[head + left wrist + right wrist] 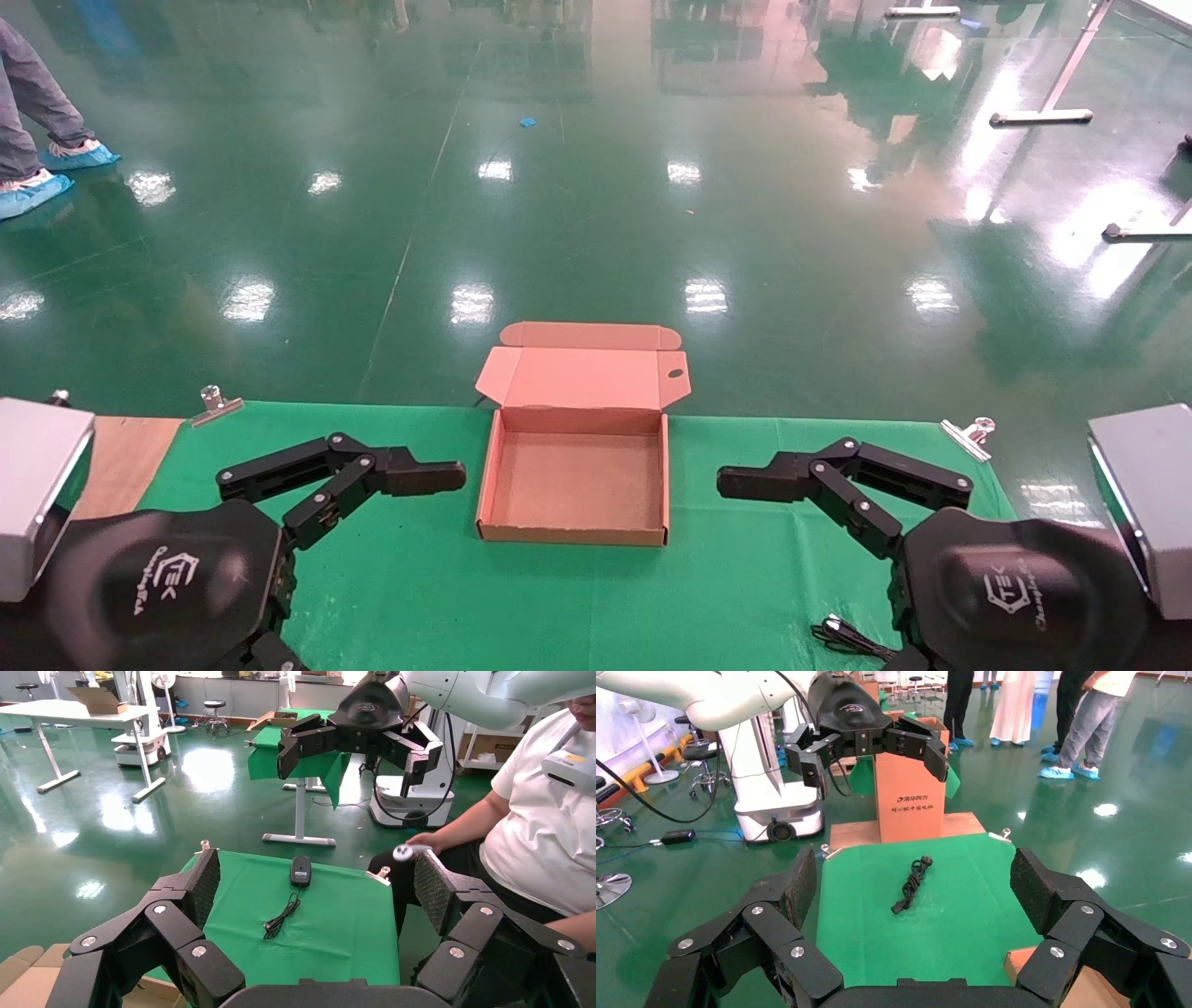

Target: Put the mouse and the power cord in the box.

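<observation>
Here, the left gripper [438,477] and the right gripper [745,483] hover over the green cloth [410,578], each spread wide and holding nothing, tips facing inward with the box [574,533] between them. The box lies open with nothing inside, its lid flap [582,377] tilted back on the far side. Beyond the left gripper's spread fingers, across the table, lies the mouse [301,870], long axis running away from that gripper, its thin cord trailing back toward it. Beyond the right gripper's fingers lies the power cord [911,884], a bundle stretched lengthwise away from that gripper.
</observation>
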You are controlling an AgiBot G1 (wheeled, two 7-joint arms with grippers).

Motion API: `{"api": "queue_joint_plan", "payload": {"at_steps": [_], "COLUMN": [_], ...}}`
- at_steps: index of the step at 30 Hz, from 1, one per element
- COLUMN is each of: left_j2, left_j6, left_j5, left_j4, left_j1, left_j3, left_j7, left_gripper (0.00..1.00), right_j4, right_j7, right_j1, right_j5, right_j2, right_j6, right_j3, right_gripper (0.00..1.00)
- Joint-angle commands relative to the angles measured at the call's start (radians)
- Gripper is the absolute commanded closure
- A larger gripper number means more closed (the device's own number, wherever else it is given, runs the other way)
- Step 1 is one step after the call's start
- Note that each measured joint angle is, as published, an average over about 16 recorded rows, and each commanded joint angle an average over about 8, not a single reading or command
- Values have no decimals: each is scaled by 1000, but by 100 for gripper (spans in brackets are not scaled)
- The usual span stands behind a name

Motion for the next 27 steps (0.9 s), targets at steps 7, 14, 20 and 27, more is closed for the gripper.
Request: {"api": "queue_joint_plan", "payload": {"at_steps": [7,14,20,27], "left_j2": [0,0,0,-3], "left_j6": [0,0,1,23], "left_j5": [0,0,0,29], "left_j4": [0,0,0,-10], "left_j1": [0,0,0,-13], "left_j3": [0,0,0,17], "left_j7": [0,0,0,3], "left_gripper": [0,0,0,0], "right_j4": [0,0,0,15], "right_j7": [0,0,0,1], "right_j1": [0,0,0,15], "right_j5": [0,0,0,-43], "right_j2": [0,0,0,12], "right_j6": [0,0,0,0], "right_j3": [0,0,0,-12], "right_gripper": [0,0,0,0]}}
